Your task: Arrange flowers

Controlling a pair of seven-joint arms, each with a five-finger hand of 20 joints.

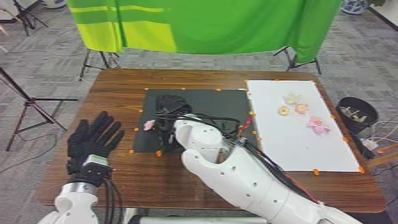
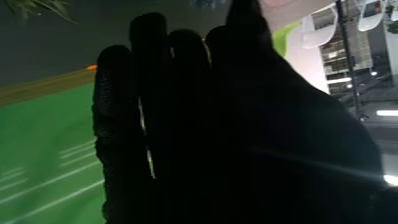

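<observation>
One left hand [image 1: 94, 137], fingers pointing apart, one right hand [image 1: 172, 106], hanging over a dark mat [image 1: 226, 103], straight fingers half spread, pink flower [image 1: 318, 125], lying on white sheet [image 1: 298, 147]

The black-gloved right hand [image 1: 173, 105] is over a dark rectangular mat [image 1: 226, 102], beside a pink flower [image 1: 149, 124]. Cream and pink blossoms [image 1: 317, 125] lie on a white rectangular sheet [image 1: 289, 145] near the brown wooden surface [image 1: 160, 185]'s right edge; the black-gloved left hand [image 1: 93, 136] is near its left edge.

No readable text, as far as visible
</observation>
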